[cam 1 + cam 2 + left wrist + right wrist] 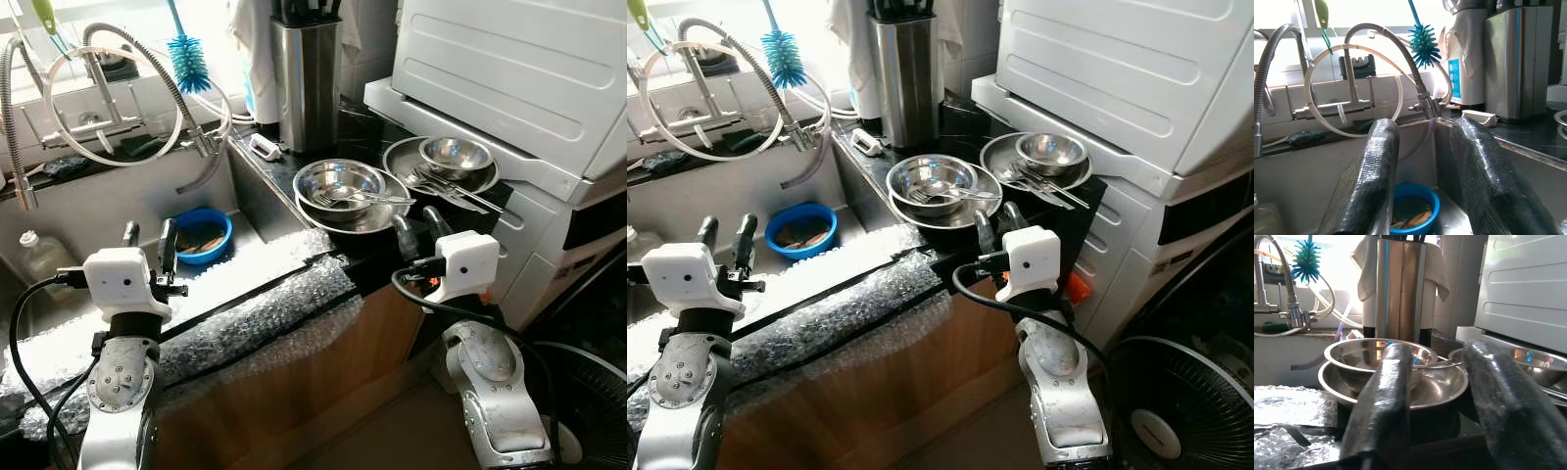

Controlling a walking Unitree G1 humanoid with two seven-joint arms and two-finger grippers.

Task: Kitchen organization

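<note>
Nothing looks sorted yet, as far as I can judge. The round steel bowl [338,183] with a fork and spoon in it sits inside a wider shallow steel dish [364,217] near the front edge of the black counter [367,125], and a second small steel bowl [456,153] rests on a steel plate [411,162] with more cutlery at the counter's right edge, against the white appliance [509,69]. None of it is in my grip. My right gripper [420,229] hovers just before the front edge of the counter, fingers spread, aimed at the nested bowl and dish. My left gripper [148,245] hangs over the front rim of the steel sink [108,201], fingers likewise spread and empty; down in the basin lies a blue plastic bowl [201,235] holding some scraps. So the whole job seems left to do: dishes to gather, the sink bowl to deal with.

A strip of bubble wrap [265,294] pads the sink's front edge. At the back stand a tall steel knife block [306,78], a coiled spring tap [137,59] and a turquoise bottle brush [188,59]. A fan [1176,411] stands on the floor.
</note>
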